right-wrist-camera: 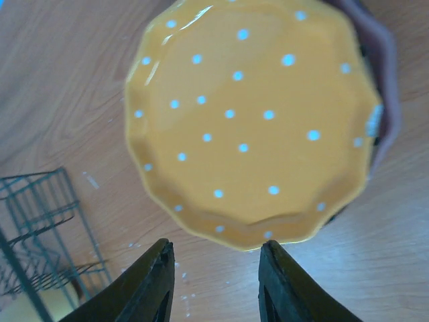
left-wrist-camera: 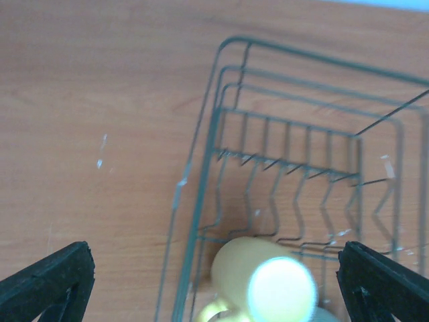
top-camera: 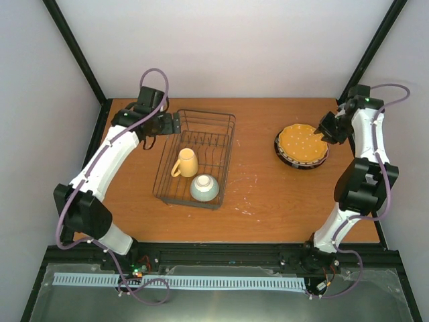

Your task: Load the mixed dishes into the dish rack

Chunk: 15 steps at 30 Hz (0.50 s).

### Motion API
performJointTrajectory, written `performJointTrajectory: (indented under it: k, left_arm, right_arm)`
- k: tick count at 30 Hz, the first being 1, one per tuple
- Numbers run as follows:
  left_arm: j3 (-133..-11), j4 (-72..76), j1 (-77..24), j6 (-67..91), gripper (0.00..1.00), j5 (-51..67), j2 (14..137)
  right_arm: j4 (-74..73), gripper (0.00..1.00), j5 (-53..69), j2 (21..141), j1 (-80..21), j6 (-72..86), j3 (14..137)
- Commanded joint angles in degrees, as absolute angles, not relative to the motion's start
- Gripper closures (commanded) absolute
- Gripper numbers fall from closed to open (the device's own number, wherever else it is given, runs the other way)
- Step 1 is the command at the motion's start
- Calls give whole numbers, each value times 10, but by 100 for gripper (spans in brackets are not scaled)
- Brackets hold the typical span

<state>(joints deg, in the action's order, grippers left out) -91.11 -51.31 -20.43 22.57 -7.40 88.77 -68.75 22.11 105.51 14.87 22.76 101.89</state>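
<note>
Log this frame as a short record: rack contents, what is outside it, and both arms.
dish rack: holds the yellow mug and the mint-green bowl
outside rack: plate stack to its right, orange dotted plate on top
left arm: jaws open, empty, at the rack's far-left corner
right arm: jaws open, at the orange plate's rim, not gripping it
status: no plates in the rack yet
</note>
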Motion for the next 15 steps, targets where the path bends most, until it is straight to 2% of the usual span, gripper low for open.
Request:
performJointTrajectory:
  k: [1, 6, 15]
  left_arm:
    - [-857, -463, -161, 235, 0, -32, 873]
    - [-809, -430, -137, 236, 0, -3, 863]
    - [-769, -390, -133, 249, 0, 21, 862]
  right_arm:
    - [-705, 65, 138, 1037, 154, 223, 1007]
    - [-691, 66, 72, 1026, 171, 220, 961]
    - [-672, 66, 125, 1058, 239, 210, 931]
